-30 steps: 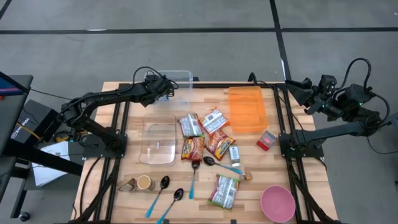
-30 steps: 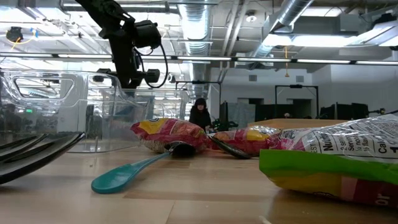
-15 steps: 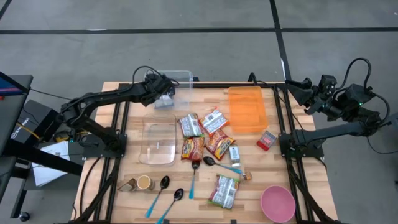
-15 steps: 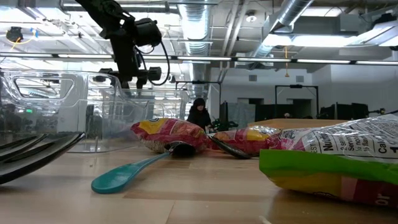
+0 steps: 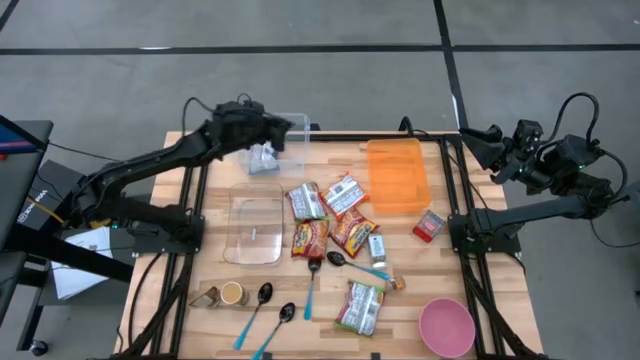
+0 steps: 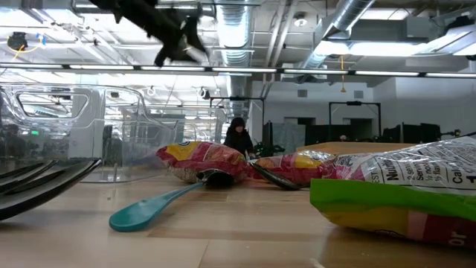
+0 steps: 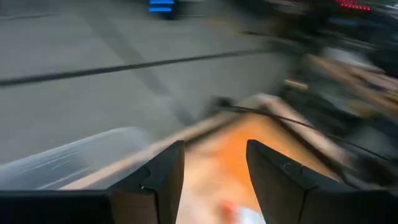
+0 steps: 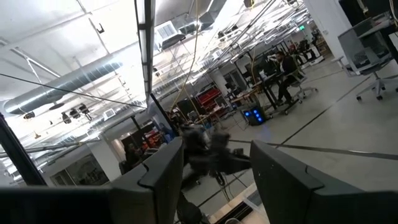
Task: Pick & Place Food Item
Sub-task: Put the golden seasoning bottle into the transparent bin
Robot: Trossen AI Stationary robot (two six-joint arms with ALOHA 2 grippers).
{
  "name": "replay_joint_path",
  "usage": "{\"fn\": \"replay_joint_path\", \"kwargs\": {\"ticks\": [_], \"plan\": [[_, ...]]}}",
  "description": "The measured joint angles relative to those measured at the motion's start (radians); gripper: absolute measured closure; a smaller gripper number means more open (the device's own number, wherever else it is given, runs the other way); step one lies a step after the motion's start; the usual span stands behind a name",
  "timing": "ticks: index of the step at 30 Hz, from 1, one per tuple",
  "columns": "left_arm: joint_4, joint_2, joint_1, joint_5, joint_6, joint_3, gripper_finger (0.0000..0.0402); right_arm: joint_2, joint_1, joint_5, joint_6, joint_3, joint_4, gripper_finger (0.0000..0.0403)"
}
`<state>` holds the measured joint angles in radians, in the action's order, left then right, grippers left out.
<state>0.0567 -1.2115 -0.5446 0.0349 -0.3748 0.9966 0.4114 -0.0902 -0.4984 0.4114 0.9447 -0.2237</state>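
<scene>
Spread apart with nothing between them, my left gripper [image 7: 214,144] hangs over the 12 o'clock edge of the table [image 5: 210,210], seen from above, at the rim of the clear tub [image 5: 296,160]. My right gripper [image 8: 216,143] is also parted and holds nothing. It waits off the table's 3 o'clock side, raised and facing the room.

Just toward 7 o'clock from my left fingers, the silvery food packet [image 5: 263,158] lies inside the clear tub, against its 9 o'clock wall. It looks crumpled and nearly as wide as it is long, so I cannot tell its long axis or which way it points.

At 6 o'clock from the tub, the clear lid [image 5: 253,230] lies flat on the wood. The orange tray [image 5: 398,175] sits at about 1 o'clock on the table, its long side running 12 to 6.

Between lid and tray is a cluster of snack packets: two silver ones [image 5: 306,201] [image 5: 345,193] and two red-and-yellow ones [image 5: 310,238] [image 5: 352,232] below them. A green-edged packet [image 5: 361,307] lies near the 6 o'clock edge, and a small red packet [image 5: 429,225] lies just past the tray toward 5 o'clock.

The pink bowl [image 5: 446,327] stands at the 5 o'clock corner and a small cup [image 5: 233,293] at 7 o'clock, with teal-handled spoons [image 5: 252,315] beside it.
</scene>
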Motion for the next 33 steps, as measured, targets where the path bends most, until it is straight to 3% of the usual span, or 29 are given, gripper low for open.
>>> {"fn": "replay_joint_path", "kwargs": {"ticks": [4,8,17,27,33], "plan": [[0.025,0.092,0.044,-0.238,0.055,0.000,0.0233,0.000,0.000,0.000,0.000,0.000,0.000,0.0223],[0.046,0.161,0.109,-0.342,0.056,0.000,0.0233,0.000,0.000,0.000,0.000,0.000,-0.001,0.0223],[0.048,0.211,0.233,-0.276,0.057,0.000,0.0233,0.000,0.000,0.001,0.000,0.000,-0.031,0.0223],[0.027,0.205,0.252,-0.243,0.069,0.000,0.0232,0.000,-0.001,0.003,0.008,0.000,-0.031,0.0223],[-0.122,0.205,0.301,-0.174,0.052,0.000,0.0194,0.000,-0.001,0.003,0.027,0.000,-0.031,0.0223]]}}
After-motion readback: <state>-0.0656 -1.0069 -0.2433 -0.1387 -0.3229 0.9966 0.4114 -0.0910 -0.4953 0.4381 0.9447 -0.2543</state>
